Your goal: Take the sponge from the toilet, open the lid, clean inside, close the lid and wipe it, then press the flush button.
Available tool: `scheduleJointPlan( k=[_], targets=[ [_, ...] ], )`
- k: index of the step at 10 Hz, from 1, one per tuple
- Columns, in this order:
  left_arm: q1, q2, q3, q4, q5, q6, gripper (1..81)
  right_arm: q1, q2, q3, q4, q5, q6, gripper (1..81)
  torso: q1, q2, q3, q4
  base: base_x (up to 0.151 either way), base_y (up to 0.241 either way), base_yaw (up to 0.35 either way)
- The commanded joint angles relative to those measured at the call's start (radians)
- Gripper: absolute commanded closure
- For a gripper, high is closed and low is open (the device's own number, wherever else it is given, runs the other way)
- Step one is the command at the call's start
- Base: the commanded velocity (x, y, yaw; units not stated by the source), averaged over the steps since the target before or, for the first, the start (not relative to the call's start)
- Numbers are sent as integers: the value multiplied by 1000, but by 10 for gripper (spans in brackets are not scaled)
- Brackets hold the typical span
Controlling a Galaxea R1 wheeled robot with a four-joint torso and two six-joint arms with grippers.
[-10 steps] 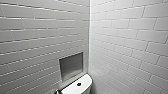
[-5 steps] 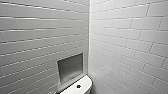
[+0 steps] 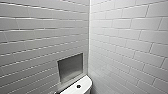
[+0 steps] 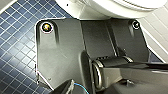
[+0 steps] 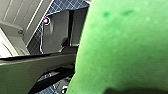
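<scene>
Green sponge [image 5: 125, 50] close before right wrist camera; right tool most likely grips it, grip of left tool impossible to tell. At 6 o'clock, flush button [image 3: 78, 86] on toilet tank [image 3: 86, 83], below wall niche [image 3: 70, 67].

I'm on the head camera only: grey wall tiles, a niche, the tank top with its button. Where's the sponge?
Observer: The sponge sits bright green, very close to the right wrist camera; it is most likely held.
Operator: What does the left wrist camera give?
Observer: The white curved body of the toilet, beyond the arm's dark plate.
Operator: And underneath?
Observer: A floor of small dark blue square tiles.
</scene>
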Motion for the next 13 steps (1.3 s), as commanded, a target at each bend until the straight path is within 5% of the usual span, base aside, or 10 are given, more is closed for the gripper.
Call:
scheduleJointPlan(
  k=[1, 8, 9, 13],
  targets=[
    [-58, -135, 212, -8, 56, 0, 10, 41, -121, 196, -13, -32, -1, 811, 0, 0, 0, 0, 0, 0, 0],
    [-125, -435, 629, -34, 49, 2, 10, 89, -392, 565, -13, -32, 5, 811, 0, 0, 0, 0, 0, 0, 0],
    [-153, -481, 695, -36, 51, 2, 10, 104, -422, 598, -13, -32, 8, 811, 0, 0, -51, 0, 0, 0, 0],
    [-251, -614, 883, -39, 59, -15, 10, 149, -511, 691, -13, -32, 10, 811, 0, 0, -134, 0, 0, 0, 0]
  ],
)
